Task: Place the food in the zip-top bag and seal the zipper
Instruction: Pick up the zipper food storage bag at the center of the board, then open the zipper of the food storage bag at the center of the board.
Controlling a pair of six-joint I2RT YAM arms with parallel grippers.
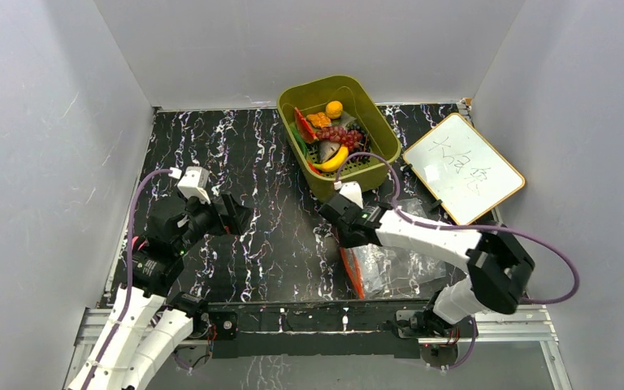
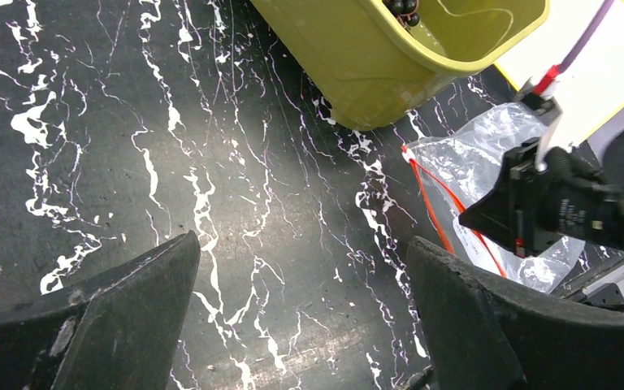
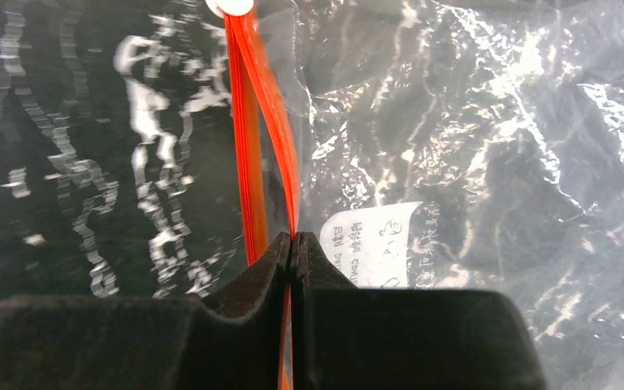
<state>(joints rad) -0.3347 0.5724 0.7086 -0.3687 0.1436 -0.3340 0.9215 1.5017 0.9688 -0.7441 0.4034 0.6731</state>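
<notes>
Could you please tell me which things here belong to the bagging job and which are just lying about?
Belongs to the job:
- toy foods, in the green basket
- zip-top bag
- zipper, pinched by the right end effector

Lying about:
- whiteboard

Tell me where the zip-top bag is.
The zip-top bag lies on the table's right near side in the top view, just nearer than the green basket, the right gripper shut on its zipper.
</notes>
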